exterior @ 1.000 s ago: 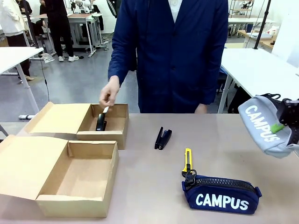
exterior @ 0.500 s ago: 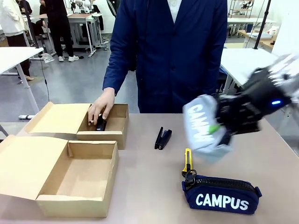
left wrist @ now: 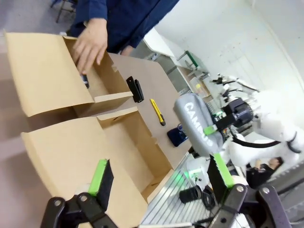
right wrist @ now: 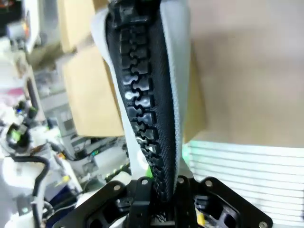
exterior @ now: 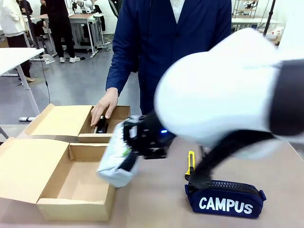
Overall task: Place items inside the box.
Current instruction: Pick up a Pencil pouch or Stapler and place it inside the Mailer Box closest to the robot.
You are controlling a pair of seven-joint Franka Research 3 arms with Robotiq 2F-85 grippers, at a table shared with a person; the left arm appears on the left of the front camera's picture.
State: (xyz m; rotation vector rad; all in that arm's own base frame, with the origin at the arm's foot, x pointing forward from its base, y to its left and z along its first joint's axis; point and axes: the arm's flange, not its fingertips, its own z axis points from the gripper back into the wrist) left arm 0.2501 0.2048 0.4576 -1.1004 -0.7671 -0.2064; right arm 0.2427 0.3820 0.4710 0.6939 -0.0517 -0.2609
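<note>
Right gripper [exterior: 127, 152]: pinched on the grey pouch [exterior: 111, 168]. In the right wrist view the jaws are seen clamped across the black zip.

Grey pouch: carried at the right wall of the near box [exterior: 71, 183], toward the near left corner of the bench [exterior: 156, 204]. Contact with the wall cannot be judged.

Left gripper [left wrist: 161, 178]: jaws spread wide with nothing between them, held above the near box's open flap.

Far box [exterior: 116, 128]: stood just behind the near box on the left side of the bench. A person's hand [exterior: 104, 105] reaches down into it, and a black object [exterior: 101, 124] is lying inside.

Yellow utility knife [exterior: 191, 164]: flat on the bench right of middle. The navy pouch [exterior: 223, 199] is just in front of it, by the near edge.

Black stapler [left wrist: 135, 89]: on the bench between the far box and the knife.
</note>
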